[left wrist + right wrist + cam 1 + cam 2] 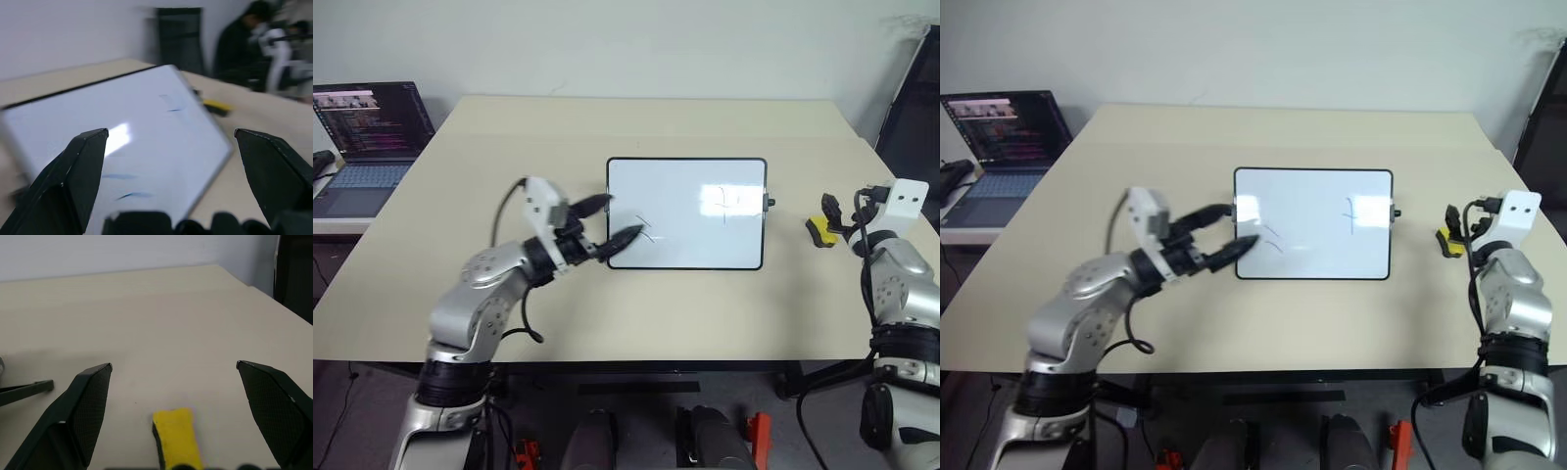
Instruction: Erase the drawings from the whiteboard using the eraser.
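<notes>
I see the whiteboard (pixel 686 212) lying flat mid-counter (pixel 636 313), its drawings (pixel 648 233) unerased. My left hand (pixel 613 221) is spread over the board's left edge. My right hand (pixel 173 396) is spread too, the yellow eraser (pixel 176 436) on the counter between its fingers, right of the board.

Both head views look steeply down from above the near table (pixel 636 323) edge, sharing the whiteboard (pixel 690 211) at centre frame. The left wrist camera faces low and close across that board; the right wrist camera hovers close over the eraser (pixel 176 435).
</notes>
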